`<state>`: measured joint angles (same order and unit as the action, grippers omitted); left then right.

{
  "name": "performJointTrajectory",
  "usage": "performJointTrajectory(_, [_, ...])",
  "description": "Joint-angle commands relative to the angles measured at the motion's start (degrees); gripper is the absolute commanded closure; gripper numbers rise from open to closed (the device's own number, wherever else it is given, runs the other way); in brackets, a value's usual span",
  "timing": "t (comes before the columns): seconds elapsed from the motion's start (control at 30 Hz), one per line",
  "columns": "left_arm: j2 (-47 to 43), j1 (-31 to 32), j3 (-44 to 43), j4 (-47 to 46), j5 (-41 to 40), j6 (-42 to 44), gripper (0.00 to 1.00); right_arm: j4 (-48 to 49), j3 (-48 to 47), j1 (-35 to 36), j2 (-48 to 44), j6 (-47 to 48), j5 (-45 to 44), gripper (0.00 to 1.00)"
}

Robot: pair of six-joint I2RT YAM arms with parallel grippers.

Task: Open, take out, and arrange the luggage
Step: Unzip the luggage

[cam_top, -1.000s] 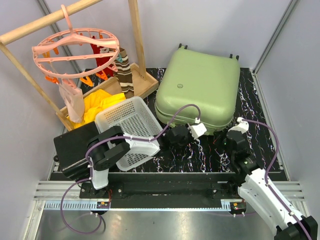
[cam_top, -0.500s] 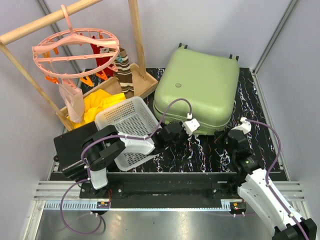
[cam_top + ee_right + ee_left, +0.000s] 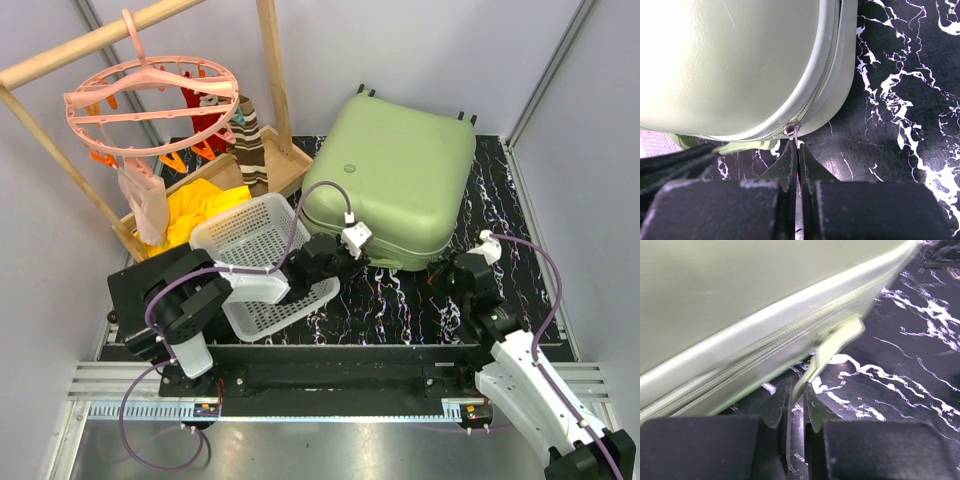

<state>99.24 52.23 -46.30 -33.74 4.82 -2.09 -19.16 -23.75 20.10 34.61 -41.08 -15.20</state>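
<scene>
**Left claw pinched on the carry handle, right claw on the zip pull of the green luggage**

The luggage [image 3: 395, 175] is a hard, smooth, light-green shell with rounded corners and a faint sheen. It lies flat and closed in the upper right of the top view, on a black worktop [image 3: 400, 310] veined in white like marble. Small dark wheels [image 3: 365, 93] show at its far edge. A ribbed zip [image 3: 765, 342] of the same green runs between the two shell halves, under a raised rim.

The left claw [image 3: 796, 395] sits near the middle of the case's near side. Its black fingers are almost together, nipping the lower end of a flat, pale green carry handle fixed to the shell below the zip line; this view is blurred. The right claw [image 3: 797, 155] is at the near-right corner, its jaws drawn to a slit around a thin metal pull [image 3: 796, 137] that hangs from a small shiny slider [image 3: 790, 130].

Left of the luggage stands a white perforated plastic basket [image 3: 230, 217], with a black boxy case [image 3: 150, 290] at lower left. Behind them are a heap of yellow cloth [image 3: 195, 210] and a round pink peg hanger [image 3: 150, 100] on a wooden rack [image 3: 275, 70]
</scene>
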Motion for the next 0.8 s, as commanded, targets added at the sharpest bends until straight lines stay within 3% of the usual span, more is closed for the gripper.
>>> performJointTrajectory(0.0, [-1.95,-12.58,2.97,4.29,-26.61,2.26,1.0,-4.84,-2.53,-2.43,-0.07,0.04,-14.06,1.0])
performJointTrajectory(0.23, [-2.91,-13.73,3.94,3.86,-25.65,0.51,1.0,-3.78,-2.53,-2.52,1.34,-0.06,-14.42,1.0])
performJointTrajectory(0.37, [-4.14,-13.38,5.08,0.87,-16.9,1.73,1.0,-2.82,-4.11,-2.52,2.04,1.87,-11.88,1.0])
performJointTrajectory(0.53, [-6.42,-7.68,6.57,-2.99,-13.26,7.52,1.0,-0.8,-4.82,-2.43,4.59,3.46,-10.03,1.0])
performJointTrajectory(0.57, [-7.82,-6.54,6.93,-3.7,-11.78,8.23,0.9,0.34,-4.47,-2.52,4.85,3.38,-9.15,1.0])
performJointTrajectory(0.67, [-9.24,-1.27,8.33,-6.77,-8.87,11.48,0.73,1.84,-4.03,-2.43,5.38,3.29,-7.57,1.0])
performJointTrajectory(0.7, [-9.15,-0.38,8.25,-6.96,-8.78,12.71,0.62,1.93,-3.94,-2.43,5.38,3.2,-7.3,1.0])
performJointTrajectory(0.77, [-7.84,1.55,7.2,-6.17,-7.81,13.6,0.55,2.19,-3.76,-2.52,5.12,3.29,-6.69,1.0])
